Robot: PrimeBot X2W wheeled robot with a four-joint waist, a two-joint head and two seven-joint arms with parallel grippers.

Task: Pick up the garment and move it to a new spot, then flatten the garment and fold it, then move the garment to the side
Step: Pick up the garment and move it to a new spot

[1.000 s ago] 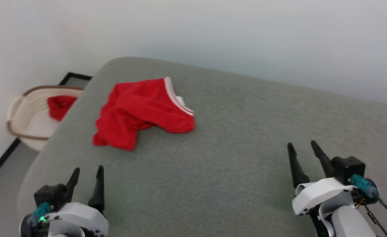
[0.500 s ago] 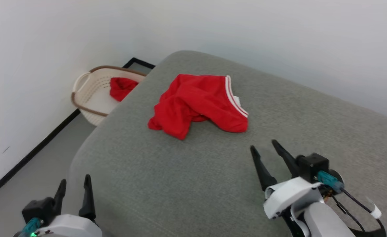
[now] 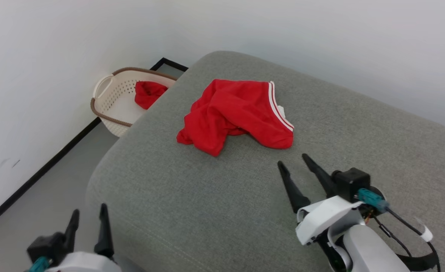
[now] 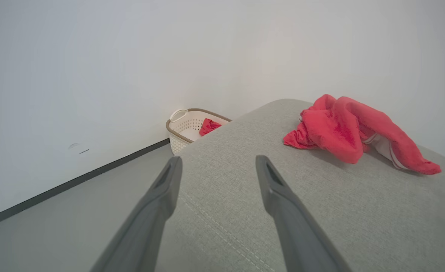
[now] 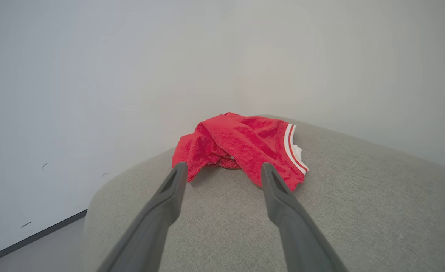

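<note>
One garment [image 3: 237, 111], crosswise, trim [image 3: 281, 109] rightward

White walls [image 3: 48, 45], grey floor [image 3: 56, 189], black skirting [image 3: 37, 176]; grey sofa [image 3: 214, 196], perhaps.

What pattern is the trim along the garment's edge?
White with red stripes, on the bright red garment; clearest in the head view.

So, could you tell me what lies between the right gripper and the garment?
Just bare grey cushion: in the head view, the open right gripper points at the crumpled garment with nothing lying on the stretch between them.
</note>
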